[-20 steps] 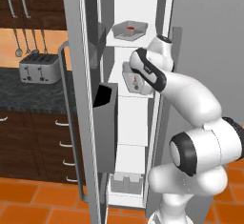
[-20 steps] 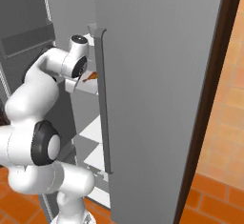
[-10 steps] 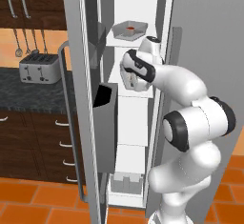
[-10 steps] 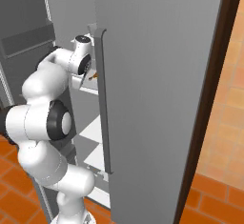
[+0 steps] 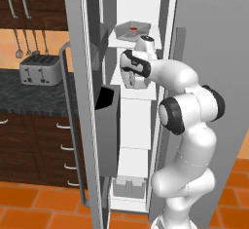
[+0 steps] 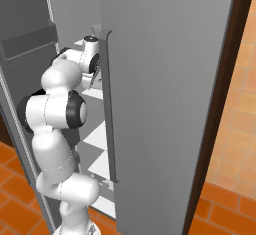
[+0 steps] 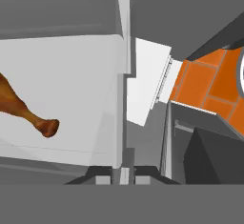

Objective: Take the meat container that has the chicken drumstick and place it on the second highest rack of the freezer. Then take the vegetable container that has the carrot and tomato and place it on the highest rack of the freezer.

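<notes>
**Drumstick tray in the grip, arm deep in the freezer**

The chicken drumstick (image 7: pixel 21 106) lies on the pale floor of its meat container (image 7: pixel 71 99), bone end pointing toward the tray's near wall; right at the bottom of the hand view the gripper (image 7: pixel 124 174) has its fingertips pinched tight onto that tray's thin raised rim, jaws narrow with the wall caught between them; in the left base view the hand is tucked into the freezer (image 5: pixel 136 140) at the level of the shelf under the topmost one, the white interior shelves stacked below it; up above, on the highest shelf, sits the vegetable container (image 5: pixel 132 29) with a spot of red tomato (image 5: pixel 132 28) showing inside, whether a carrot lies with it cannot be told at this size; the freezer door (image 5: pixel 90 101) stands swung open on the left, its long handle (image 5: pixel 69 125) running down it; beyond, a toaster (image 5: pixel 40 69) rests on the dark counter (image 5: pixel 29 94); orange floor tiles (image 5: pixel 29 203) below.
</notes>
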